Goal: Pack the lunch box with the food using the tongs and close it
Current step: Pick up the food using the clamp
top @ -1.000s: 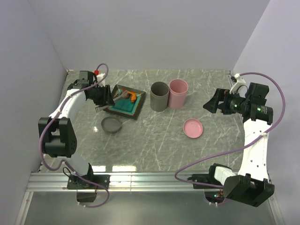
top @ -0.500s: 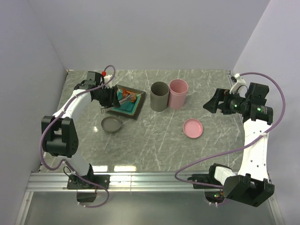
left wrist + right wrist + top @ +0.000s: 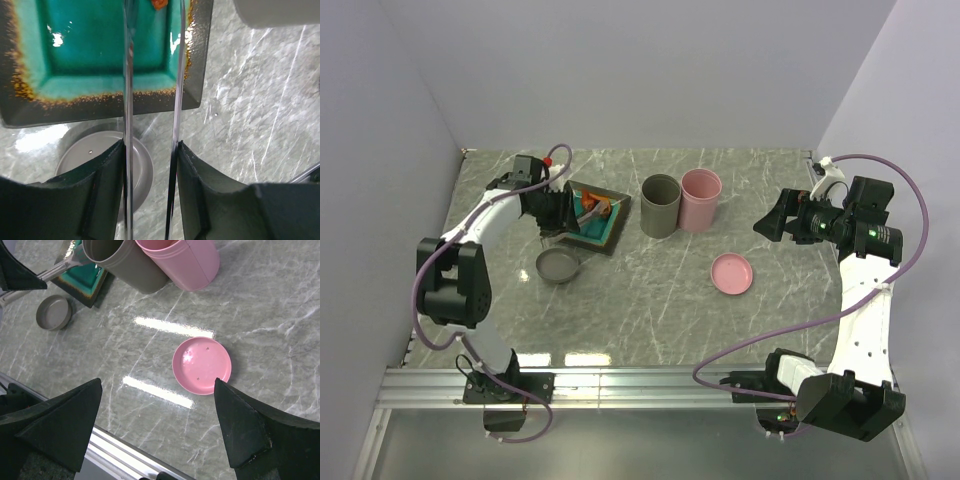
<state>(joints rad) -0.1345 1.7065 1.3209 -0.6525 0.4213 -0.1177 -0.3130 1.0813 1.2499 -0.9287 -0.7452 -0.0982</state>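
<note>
- Grey marble table (image 3: pixel 650 310) between pale walls; the plate and tubs stand on its far half, the lids just near of the middle.
- Food (image 3: pixel 600 205): orange chunks lie at the far-right part of the plate (image 3: pixel 610 245). In the left wrist view only one chunk (image 3: pixel 159 4) shows, at the top edge. No cream balls can be made out.
- Tongs (image 3: pixel 128 75): clamped in the left gripper (image 3: pixel 150 150), a finger (image 3: pixel 112 165) pressed on the outside of each arm, the arms slightly apart. Their long axis runs straight from the gripper across the teal centre toward the chunks; the tips are out of frame.
- The food lies dead ahead of the left gripper, which is far nearer than the right one.
- Grey lid (image 3: pixel 558 266) sits just near of the plate, under the gripper.
- Grey tub (image 3: pixel 660 205) and pink tub (image 3: pixel 700 198), touching, stand right of the plate, likely the lunch box; nothing stands between.
- Pink lid (image 3: pixel 202 365) lies apart, below the right gripper (image 3: pixel 157 385), which hangs wide open and empty.
</note>
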